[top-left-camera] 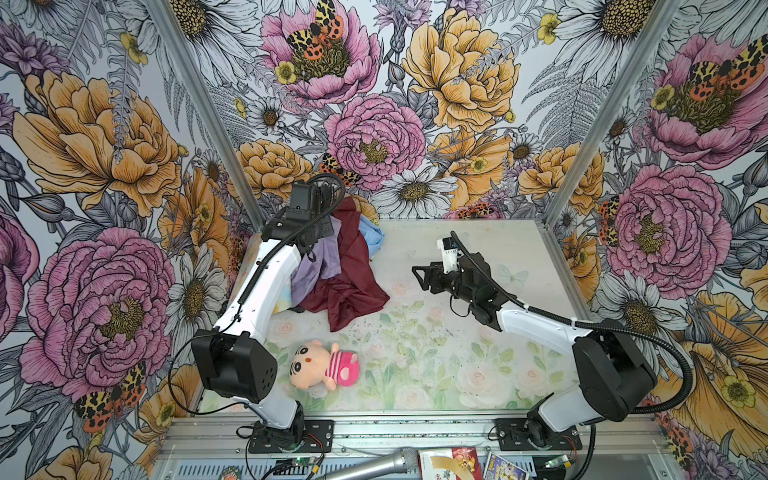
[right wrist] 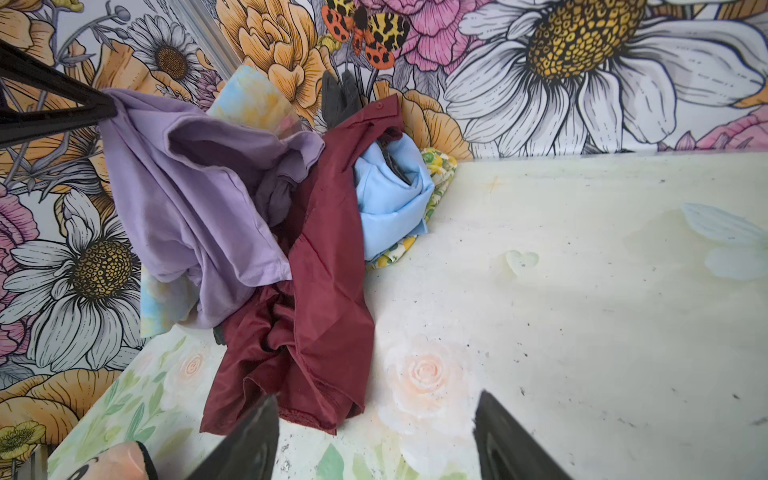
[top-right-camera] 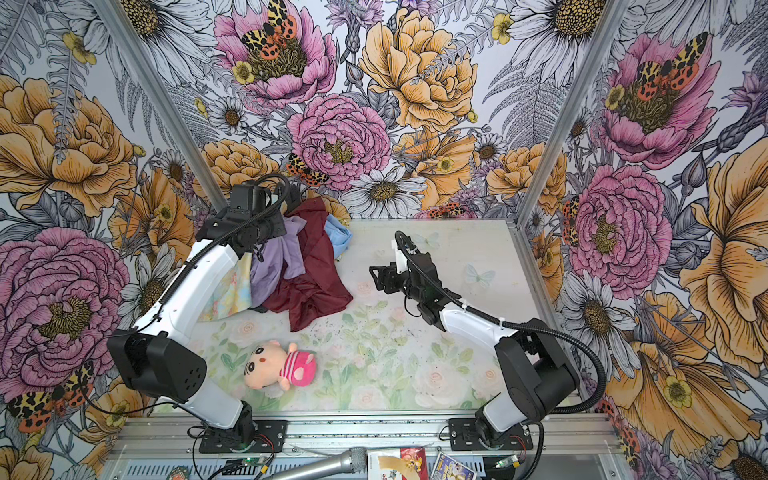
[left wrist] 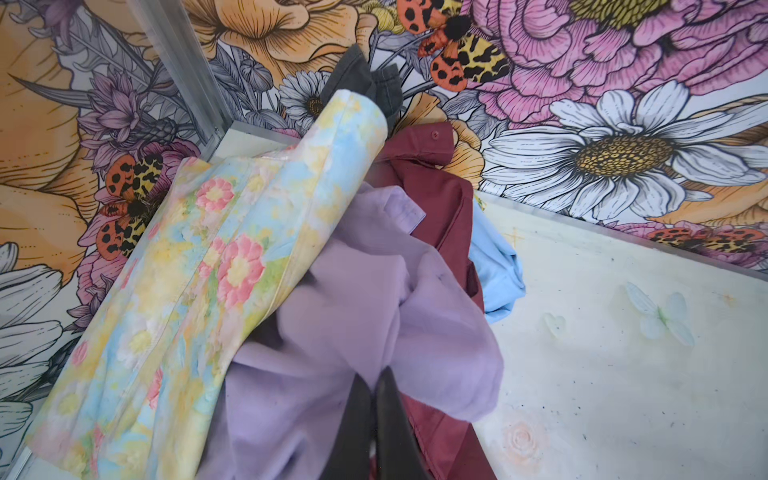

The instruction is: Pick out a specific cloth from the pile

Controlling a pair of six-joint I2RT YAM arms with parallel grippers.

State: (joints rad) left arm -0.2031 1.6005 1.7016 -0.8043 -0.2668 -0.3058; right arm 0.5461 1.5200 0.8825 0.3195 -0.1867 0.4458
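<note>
The cloth [top-left-camera: 320, 266] [right wrist: 187, 187] is pale lavender and hangs lifted above the pile at the back left corner. My left gripper [left wrist: 374, 376] [top-left-camera: 312, 254] is shut on the cloth, with a fold pinched between its black fingers [right wrist: 83, 110]. The pile holds a dark maroon cloth [top-left-camera: 353, 286] [right wrist: 316, 291], a light blue cloth [top-left-camera: 372, 237] [right wrist: 390, 199], a dark grey piece [left wrist: 365, 79] and a pastel floral sheet [left wrist: 187, 270] that leans against the lavender cloth. My right gripper [top-left-camera: 417, 276] [right wrist: 376, 399] is open over the mat, right of the maroon cloth, holding nothing.
A pink-striped plush doll [top-left-camera: 324, 365] lies on the floral mat [top-left-camera: 436, 353] in front of the pile. Flower-patterned walls close in the back and both sides. A microphone [top-left-camera: 374, 465] and some cards lie beyond the front rail.
</note>
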